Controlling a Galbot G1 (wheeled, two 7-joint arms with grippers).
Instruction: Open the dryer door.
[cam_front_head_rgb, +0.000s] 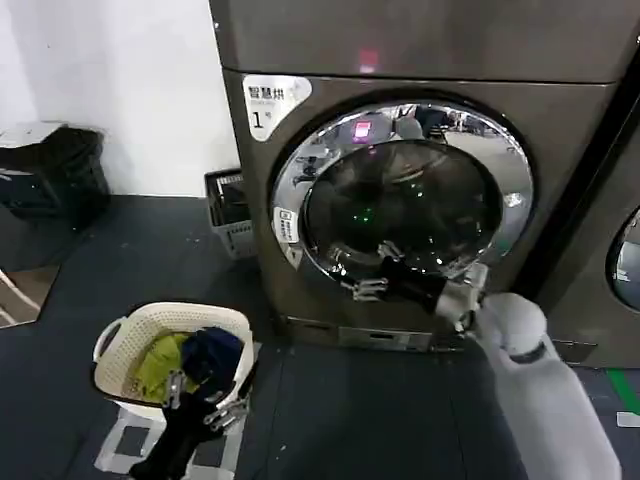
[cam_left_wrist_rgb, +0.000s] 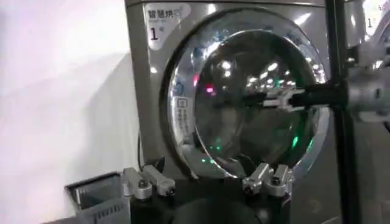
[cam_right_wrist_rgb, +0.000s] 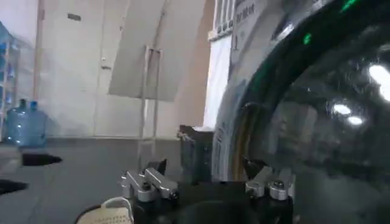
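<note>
Facing the bronze-grey dryer (cam_front_head_rgb: 420, 200), we see the dryer door (cam_front_head_rgb: 405, 205) filling most of the machine front, its chrome ring around dark glass, and it looks shut flush against the front. Our right arm (cam_front_head_rgb: 540, 390) reaches up from the lower right of the head view toward the door's lower half, so it is the nearer arm by far. The door lies to the right of the right gripper (cam_front_head_rgb: 372, 272), which sits just off the lower left part of the glass, pointing toward the ring's left edge; whether it touches the glass we cannot tell. Its fingers stand apart and hold nothing, and in the right wrist view (cam_right_wrist_rgb: 207, 185) the ring's edge runs between the spread fingers. We judge the coming move needs the fingers to catch that left rim and pull outward. On the floor at the lower left stands a white laundry basket (cam_front_head_rgb: 120, 340) with clothes, and beside it our left gripper (cam_front_head_rgb: 205, 400) hangs low, well apart from the door, fingers spread and empty.
</note>
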